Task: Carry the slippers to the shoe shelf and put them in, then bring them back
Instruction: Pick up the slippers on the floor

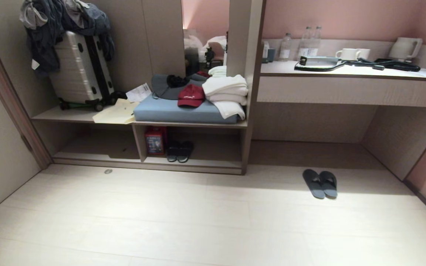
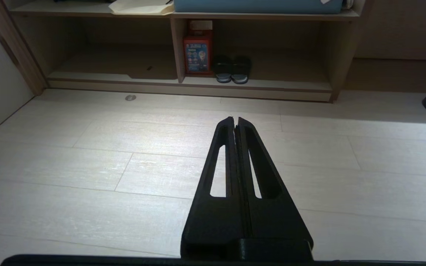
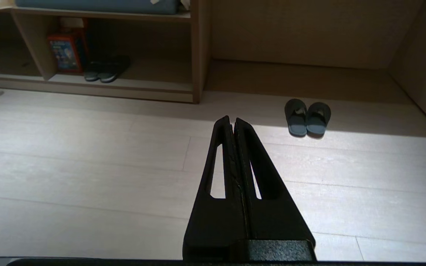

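The floor (image 1: 198, 221) is pale wood-look plank, lit in a bright band in front of the furniture; the walls above the desk (image 1: 350, 72) are pink, and the built-in unit is beige wood-grain. The slippers (image 1: 320, 183) lie side by side, touching, on the floor before the open desk recess, well apart from the shoe shelf (image 1: 194, 162) to their left; in the right wrist view they sit ahead of the right gripper (image 3: 232, 119), whose fingers are pressed together on nothing. The left gripper (image 2: 235, 119) likewise has its fingers closed and empty, hanging over bare floor and pointing toward the shelf.

The shelf's right compartment holds a red box (image 1: 155, 140) against the vertical divider, its printed front too small to read, and just beside it a darker pair of slippers (image 1: 179, 151); the left compartment shows only a dark mark on its base. On the bench above rest a blue cushion (image 1: 176, 111), a red cap (image 1: 190, 96) with small white lettering that cannot be read, folded white towels (image 1: 226, 92) and a silver suitcase (image 1: 80, 70) draped with clothes; the desk carries water bottles (image 1: 303, 46), white mugs (image 1: 350, 54) and a kettle (image 1: 405, 48).
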Available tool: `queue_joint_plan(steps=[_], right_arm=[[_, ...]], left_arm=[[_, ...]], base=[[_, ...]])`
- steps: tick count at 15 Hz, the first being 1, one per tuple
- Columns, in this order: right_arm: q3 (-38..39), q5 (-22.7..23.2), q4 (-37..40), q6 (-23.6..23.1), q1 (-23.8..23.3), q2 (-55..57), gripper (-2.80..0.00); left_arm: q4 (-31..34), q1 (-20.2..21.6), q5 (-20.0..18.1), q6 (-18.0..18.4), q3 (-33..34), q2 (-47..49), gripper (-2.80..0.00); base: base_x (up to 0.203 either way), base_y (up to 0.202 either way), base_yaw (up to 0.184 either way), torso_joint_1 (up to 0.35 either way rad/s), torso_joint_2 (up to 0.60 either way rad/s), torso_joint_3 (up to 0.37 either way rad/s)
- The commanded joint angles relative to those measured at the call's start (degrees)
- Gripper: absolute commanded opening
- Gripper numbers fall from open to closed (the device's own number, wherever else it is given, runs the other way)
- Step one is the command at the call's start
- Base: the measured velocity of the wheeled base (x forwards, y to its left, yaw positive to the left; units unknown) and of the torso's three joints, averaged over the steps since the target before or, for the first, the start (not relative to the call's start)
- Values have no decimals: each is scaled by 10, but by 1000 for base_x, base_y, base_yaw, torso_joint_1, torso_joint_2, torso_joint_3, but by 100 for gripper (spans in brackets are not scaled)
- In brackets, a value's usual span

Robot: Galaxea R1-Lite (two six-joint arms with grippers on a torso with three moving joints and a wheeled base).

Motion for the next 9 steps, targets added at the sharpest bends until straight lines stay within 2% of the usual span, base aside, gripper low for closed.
queue_joint_plan(steps=[1,9], right_arm=[[0,0,0,0,0,0,-280],[0,1,0,1,0,1,-280]], left_arm=[[-1,0,0,0,0,1,-280],[-1,0,0,1,0,1,-280]], base=[[196,0,2,2,2,0],[196,0,-1,5,0,3]])
